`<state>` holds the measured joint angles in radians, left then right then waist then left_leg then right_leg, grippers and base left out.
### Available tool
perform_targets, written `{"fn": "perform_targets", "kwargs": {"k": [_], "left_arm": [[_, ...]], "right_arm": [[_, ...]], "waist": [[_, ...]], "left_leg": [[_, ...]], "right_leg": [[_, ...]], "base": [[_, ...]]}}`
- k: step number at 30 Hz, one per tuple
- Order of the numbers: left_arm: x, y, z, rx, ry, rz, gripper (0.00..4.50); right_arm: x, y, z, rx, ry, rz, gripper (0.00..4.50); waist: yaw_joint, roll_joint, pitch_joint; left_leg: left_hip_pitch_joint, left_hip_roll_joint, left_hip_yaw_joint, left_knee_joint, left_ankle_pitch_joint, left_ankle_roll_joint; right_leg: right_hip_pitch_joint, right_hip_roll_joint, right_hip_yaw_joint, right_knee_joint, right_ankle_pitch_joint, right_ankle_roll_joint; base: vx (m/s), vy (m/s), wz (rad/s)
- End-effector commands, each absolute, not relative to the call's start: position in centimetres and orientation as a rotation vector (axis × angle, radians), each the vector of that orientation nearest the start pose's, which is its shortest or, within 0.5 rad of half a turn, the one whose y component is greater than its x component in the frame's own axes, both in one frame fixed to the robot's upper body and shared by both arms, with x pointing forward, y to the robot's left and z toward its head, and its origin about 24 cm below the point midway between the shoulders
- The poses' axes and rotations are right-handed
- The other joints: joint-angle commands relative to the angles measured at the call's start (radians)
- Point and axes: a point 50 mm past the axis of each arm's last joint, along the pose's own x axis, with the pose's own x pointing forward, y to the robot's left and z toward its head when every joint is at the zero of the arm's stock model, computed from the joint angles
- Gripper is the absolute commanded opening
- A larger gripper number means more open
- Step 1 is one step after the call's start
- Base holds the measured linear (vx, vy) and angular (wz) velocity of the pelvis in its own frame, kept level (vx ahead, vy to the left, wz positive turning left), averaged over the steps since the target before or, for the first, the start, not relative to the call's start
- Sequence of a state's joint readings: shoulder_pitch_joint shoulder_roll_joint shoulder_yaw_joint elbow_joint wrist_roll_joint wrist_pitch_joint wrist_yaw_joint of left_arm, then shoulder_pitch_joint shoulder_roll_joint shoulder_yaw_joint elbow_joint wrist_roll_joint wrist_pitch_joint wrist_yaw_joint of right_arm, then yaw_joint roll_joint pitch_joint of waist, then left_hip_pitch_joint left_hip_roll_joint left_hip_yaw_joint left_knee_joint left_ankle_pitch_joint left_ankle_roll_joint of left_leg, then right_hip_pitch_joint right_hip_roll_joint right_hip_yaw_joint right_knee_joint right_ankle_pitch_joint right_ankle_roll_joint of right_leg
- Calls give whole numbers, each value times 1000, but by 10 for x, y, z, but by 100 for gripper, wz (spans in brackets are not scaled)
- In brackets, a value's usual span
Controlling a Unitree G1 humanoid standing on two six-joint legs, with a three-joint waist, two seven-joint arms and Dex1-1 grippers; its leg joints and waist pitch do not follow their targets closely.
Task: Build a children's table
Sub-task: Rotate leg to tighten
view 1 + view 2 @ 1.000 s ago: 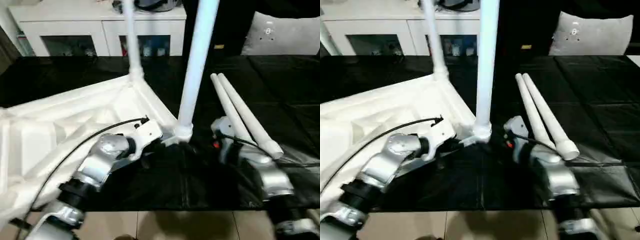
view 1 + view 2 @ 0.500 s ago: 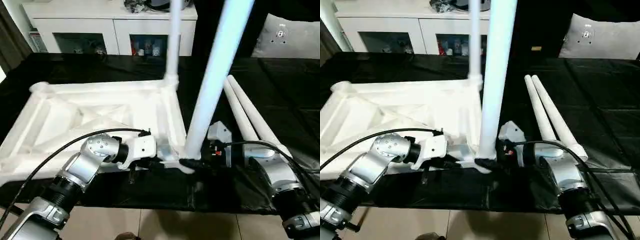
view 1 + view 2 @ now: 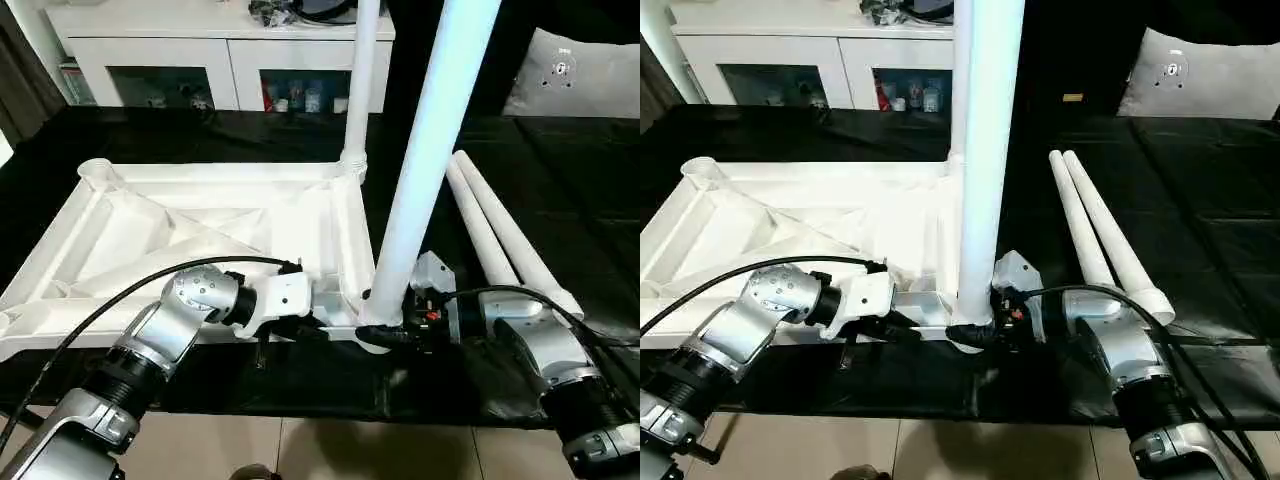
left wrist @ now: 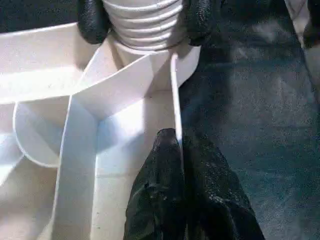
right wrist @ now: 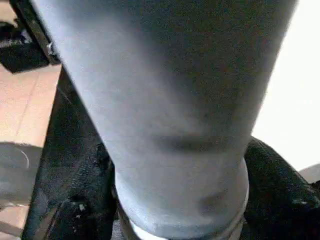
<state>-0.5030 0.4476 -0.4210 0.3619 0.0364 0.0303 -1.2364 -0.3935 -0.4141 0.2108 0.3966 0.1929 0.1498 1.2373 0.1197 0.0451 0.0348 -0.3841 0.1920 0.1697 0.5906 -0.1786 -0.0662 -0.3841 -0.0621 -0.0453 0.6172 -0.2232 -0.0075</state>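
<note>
Table top [image 3: 200, 225] lies upside down on the black mat [image 3: 1200, 200], ribs up, long axis running left to right; right gripper [image 3: 975, 330] has a black finger on each side of the base of the near upright leg [image 3: 425, 170] at the right front corner socket; left gripper [image 4: 180, 150], fingers pressed together, pinches the thin front rim wall; far leg [image 3: 357, 90] stands vertical, top cut off; two loose legs [image 3: 1105, 235] lie side by side, pointing away.

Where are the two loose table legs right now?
In the left eye view, the two loose legs lie side by side on the black mat, right of the upturned tabletop.
</note>
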Motion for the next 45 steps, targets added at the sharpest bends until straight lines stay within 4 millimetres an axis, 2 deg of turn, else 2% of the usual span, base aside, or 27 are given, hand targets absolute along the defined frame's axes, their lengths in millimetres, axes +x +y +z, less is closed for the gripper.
{"fn": "perform_targets", "kwargs": {"k": [1,2,4,6,7,9,10,11,13,14,16,17,18,19,21,24,27,28,30,35,38,40,45], "left_arm": [[285,110,51,556,388,-1505,0],[285,110,51,556,388,-1505,0],[285,98,51,444,394,-1374,0],[284,89,51,394,392,-1309,0],[285,82,52,368,386,-1267,0],[289,70,54,329,371,-1181,0],[292,65,56,312,364,-1139,0],[294,62,57,300,357,-1108,0],[296,57,58,287,350,-1081,0],[302,44,61,259,318,-1006,0],[305,32,65,251,293,-965,0],[304,31,66,255,291,-965,0],[304,30,66,257,290,-964,0],[302,29,66,282,300,-966,0],[302,30,66,292,306,-963,0],[305,44,61,345,323,-952,0],[308,60,55,403,353,-970,0],[308,64,54,413,365,-981,0],[308,67,53,419,372,-988,0],[308,81,50,456,399,-1046,0],[302,94,47,516,421,-1182,0],[300,97,46,532,429,-1221,0],[291,107,48,607,427,-1423,0]], "right_arm": [[283,-142,39,-113,387,1311,292],[283,-142,39,-113,387,1311,287],[288,-126,24,-94,416,1159,281],[293,-113,19,-23,420,1074,280],[296,-105,18,8,421,1023,279],[301,-94,16,43,420,943,278],[303,-90,15,58,422,908,277],[305,-87,14,71,424,880,277],[307,-84,13,92,431,840,277],[312,-80,9,123,442,750,277],[313,-76,7,156,450,714,277],[313,-76,6,164,452,717,312],[312,-75,6,169,453,720,312],[312,-77,7,204,443,708,350],[312,-79,9,212,432,705,354],[310,-91,14,178,372,748,383],[307,-109,22,119,307,816,407],[306,-114,24,94,294,840,429],[305,-117,25,78,287,855,447],[302,-137,38,22,246,952,447],[301,-154,54,-70,221,1063,447],[300,-156,57,-95,220,1090,447],[292,-160,57,-212,275,1267,447]], "waist": [[-1,-9,-60],[-2,-8,-58],[-10,-10,-53],[-25,-12,-43],[-36,-17,-37],[-48,-16,-33],[-53,-15,-35],[-54,-16,-35],[-56,-19,-35],[-56,-19,-36],[-56,-17,-38],[-54,-16,-40],[-52,-16,-42],[-51,-11,-44],[-51,-13,-46],[-49,-11,-48],[-44,-13,-51],[-42,-16,-53],[-37,-14,-53],[-31,-13,-51],[-28,-13,-53],[-29,-12,-54],[-23,-12,-54]], "left_leg": [[18,43,-8,-61,-123,81],[18,43,-9,-63,-129,76],[17,42,-9,-68,-155,62],[19,40,-12,-80,-224,23],[24,38,-15,-85,-283,5],[27,36,-15,-88,-321,-15],[33,37,-17,-87,-335,-23],[33,36,-18,-86,-338,-23],[30,33,-16,-85,-325,-10],[29,33,-14,-84,-308,-5],[30,33,-14,-84,-298,-5],[29,34,-15,-84,-292,-2],[23,35,-15,-85,-266,6],[23,35,-14,-84,-249,15],[21,36,-14,-83,-232,26],[20,36,-13,-81,-210,36],[17,35,-12,-77,-185,51],[15,33,-9,-73,-166,61],[15,34,-9,-72,-151,68],[18,38,-9,-73,-159,68],[18,38,-10,-71,-150,75],[17,38,-8,-68,-137,91],[20,43,-9,-69,-158,84]], "right_leg": [[42,-74,35,-52,66,-259],[42,-76,35,-53,51,-260],[40,-77,36,-58,-8,-252],[38,-82,39,-73,-165,-232],[36,-80,40,-83,-273,-207],[32,-80,43,-90,-360,-181],[28,-82,45,-96,-391,-173],[27,-82,45,-98,-396,-168],[26,-81,48,-102,-390,-157],[25,-79,49,-102,-376,-153],[26,-77,47,-103,-354,-156],[27,-77,47,-101,-337,-157],[32,-76,46,-96,-278,-162],[33,-76,46,-93,-232,-169],[35,-75,45,-90,-184,-179],[38,-74,43,-87,-123,-191],[43,-75,42,-83,-77,-196],[44,-73,43,-80,-50,-195],[43,-75,42,-79,-36,-201],[42,-74,40,-79,-55,-212],[44,-73,40,-75,-28,-219],[42,-71,39,-70,8,-222],[41,-75,37,-70,-26,-235]], "base": [[0,0,0],[0,0,0],[0,0,0],[0,0,0],[0,0,0],[0,0,0],[0,0,0],[0,0,0],[0,0,0],[0,0,0],[0,0,0],[0,0,0],[0,0,0],[0,0,0],[0,0,0],[0,0,0],[0,0,0],[0,0,0],[0,0,0],[0,0,0],[0,0,0],[0,0,0],[0,0,0]]}}
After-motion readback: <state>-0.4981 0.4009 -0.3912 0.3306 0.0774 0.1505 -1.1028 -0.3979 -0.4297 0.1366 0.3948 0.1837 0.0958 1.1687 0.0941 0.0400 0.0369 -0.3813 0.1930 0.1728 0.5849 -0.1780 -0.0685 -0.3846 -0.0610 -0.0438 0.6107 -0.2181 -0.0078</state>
